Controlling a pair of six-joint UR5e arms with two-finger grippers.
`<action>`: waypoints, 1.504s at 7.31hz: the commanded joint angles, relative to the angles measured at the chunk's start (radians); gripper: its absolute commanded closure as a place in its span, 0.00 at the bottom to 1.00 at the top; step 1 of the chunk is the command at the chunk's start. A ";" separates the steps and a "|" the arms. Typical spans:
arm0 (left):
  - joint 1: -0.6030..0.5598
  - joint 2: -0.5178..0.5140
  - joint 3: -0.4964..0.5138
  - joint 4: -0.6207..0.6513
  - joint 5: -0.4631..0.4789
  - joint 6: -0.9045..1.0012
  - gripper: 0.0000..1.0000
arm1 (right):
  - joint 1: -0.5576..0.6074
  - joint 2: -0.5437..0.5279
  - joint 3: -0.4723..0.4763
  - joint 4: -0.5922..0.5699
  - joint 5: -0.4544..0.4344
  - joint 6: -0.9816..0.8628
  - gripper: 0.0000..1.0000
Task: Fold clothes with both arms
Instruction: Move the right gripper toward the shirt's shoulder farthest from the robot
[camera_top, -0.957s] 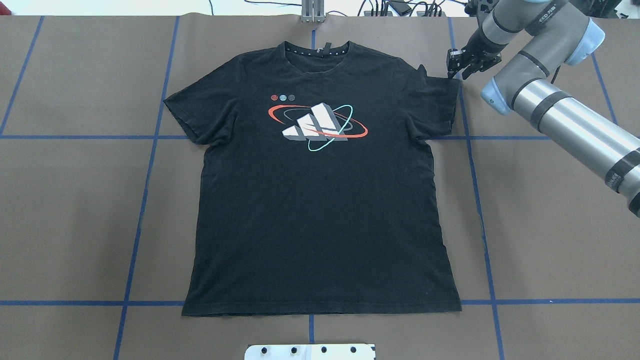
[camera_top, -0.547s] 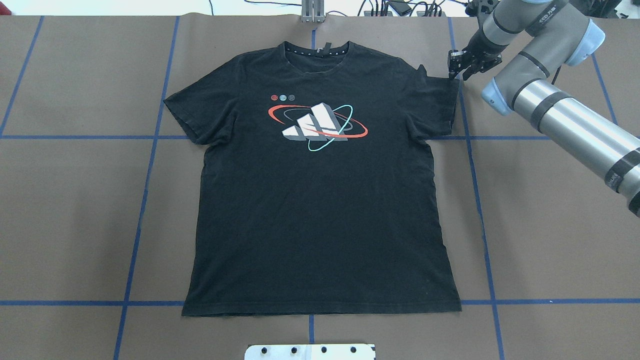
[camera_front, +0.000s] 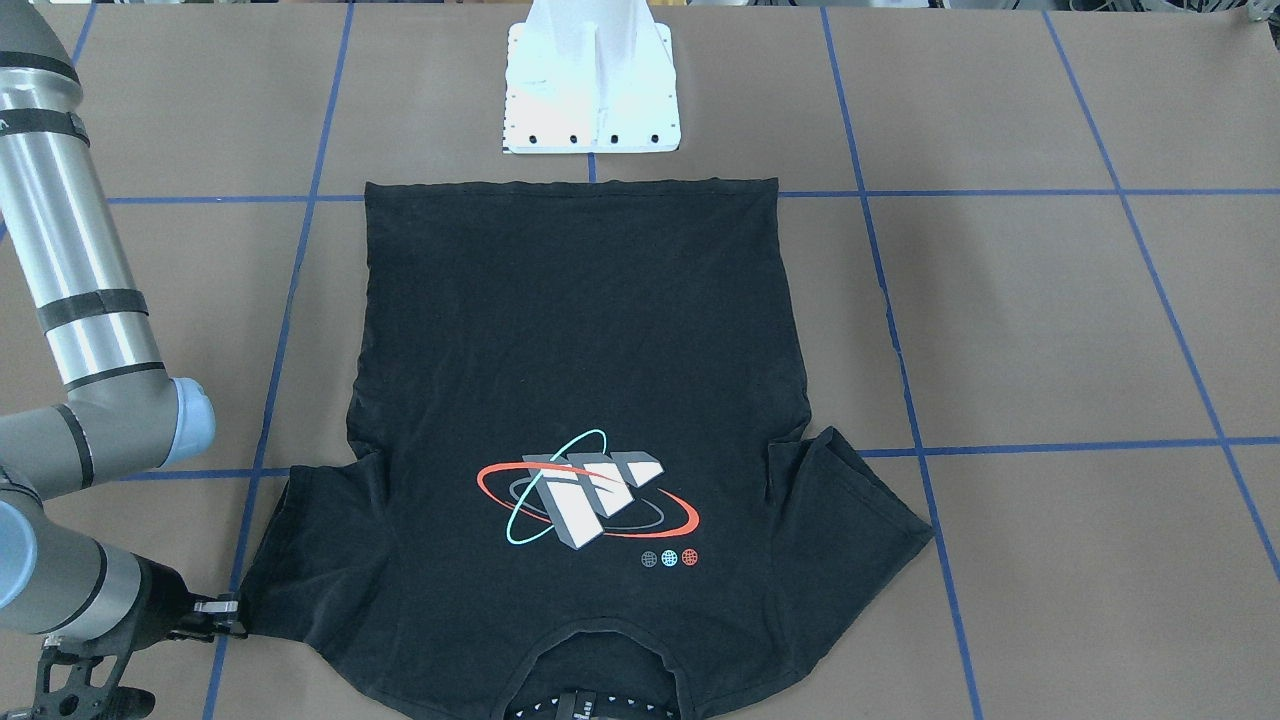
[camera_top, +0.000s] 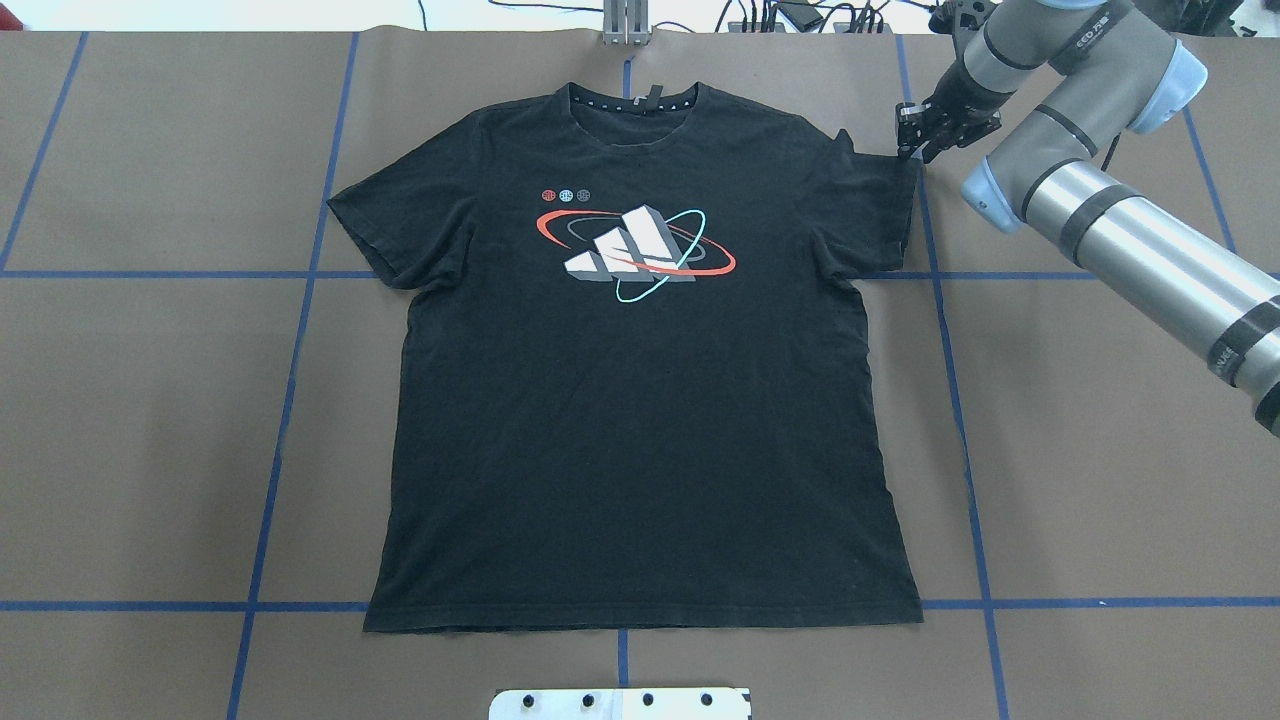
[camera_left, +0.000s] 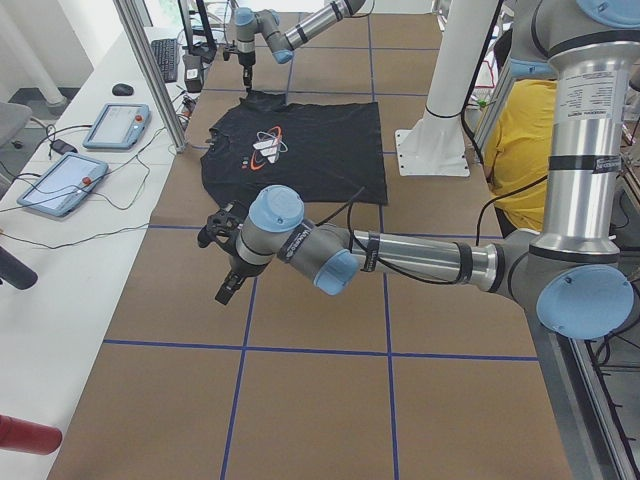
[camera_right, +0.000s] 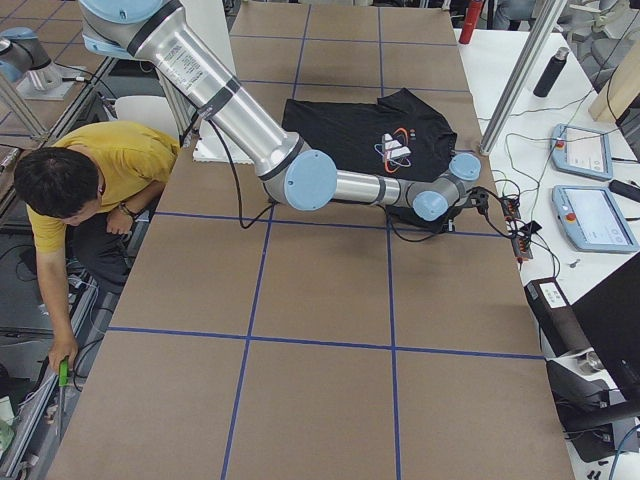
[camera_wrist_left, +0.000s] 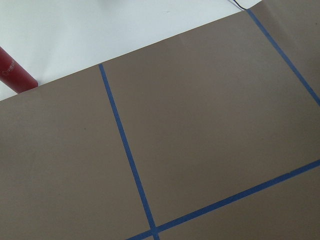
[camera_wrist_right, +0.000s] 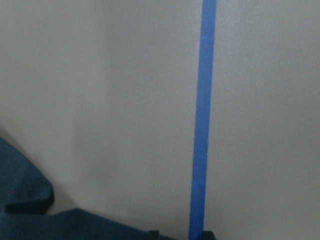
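The black T-shirt (camera_top: 640, 400) lies flat on the brown table with its red, teal and grey-white graphic (camera_top: 635, 245) face up and its collar at the far edge. It also shows in the front-facing view (camera_front: 570, 380). My right gripper (camera_top: 912, 150) is at the outer corner of the sleeve on that side, low over the table (camera_front: 232, 615). In the right wrist view the two fingertips (camera_wrist_right: 152, 235) stand apart with blue tape between them, and shirt cloth (camera_wrist_right: 30, 220) reaches the left one. My left gripper (camera_left: 226, 272) hangs over bare table away from the shirt; I cannot tell if it is open.
The white pedestal base (camera_front: 590, 100) stands at the shirt's hem side. Blue tape lines (camera_top: 290, 350) grid the table. A side table holds tablets (camera_left: 115, 125) and cables. A red bottle (camera_wrist_left: 15, 75) lies past the table edge. A person in yellow (camera_right: 90, 170) crouches beside the robot.
My right gripper has shifted very slightly at the sleeve corner, and its fingers look a little narrower. The shirt has not moved.
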 joint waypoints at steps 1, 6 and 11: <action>0.000 0.000 -0.001 0.000 0.000 0.000 0.00 | -0.002 0.002 -0.004 -0.001 0.000 0.000 0.63; 0.000 0.002 -0.016 0.005 0.000 0.000 0.00 | -0.001 0.000 -0.004 -0.001 0.009 0.003 1.00; 0.000 0.000 -0.040 0.011 0.002 0.000 0.00 | 0.057 -0.278 0.424 -0.008 0.163 0.113 1.00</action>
